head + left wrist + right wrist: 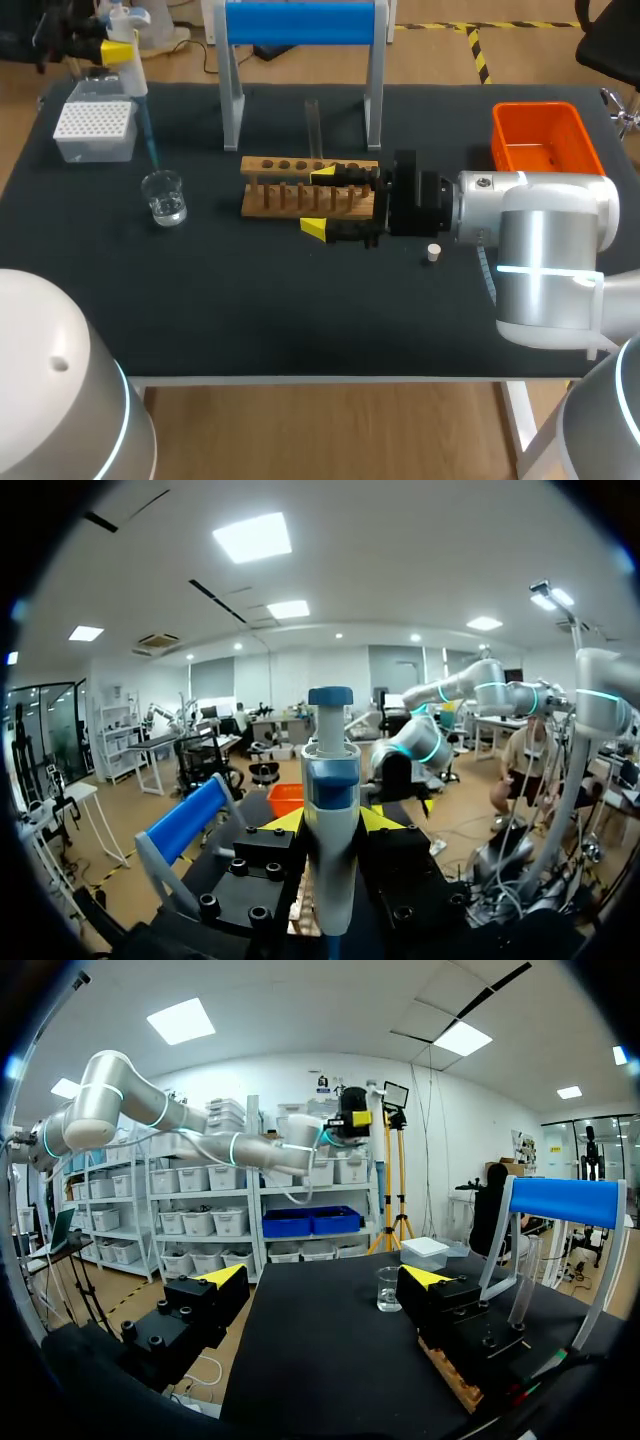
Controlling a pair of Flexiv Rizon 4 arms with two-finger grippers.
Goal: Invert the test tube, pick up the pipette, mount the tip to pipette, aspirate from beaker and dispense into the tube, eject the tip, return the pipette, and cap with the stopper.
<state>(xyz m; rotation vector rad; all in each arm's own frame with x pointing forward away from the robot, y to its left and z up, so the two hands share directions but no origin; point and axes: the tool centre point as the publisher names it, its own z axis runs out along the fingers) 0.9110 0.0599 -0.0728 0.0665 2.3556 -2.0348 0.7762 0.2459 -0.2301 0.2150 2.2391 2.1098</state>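
Your left pincer (331, 823) is mostly cut off at the worktop's (250, 300) far left corner from above. Its wrist view shows it clamped on the white, blue-capped pipette (330, 780), whose thin blue tip (147, 135) slants down over the beaker (164, 196). The clear test tube (312, 125) is faint, upright at the far side of the wooden rack (275, 190), and your right pincer (319, 200) stands wide open across the rack's right end, gripping nothing.

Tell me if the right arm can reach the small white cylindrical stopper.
Probably yes: the small white cylindrical stopper lies uncovered on the black mat beside the right arm, below its open end effector.
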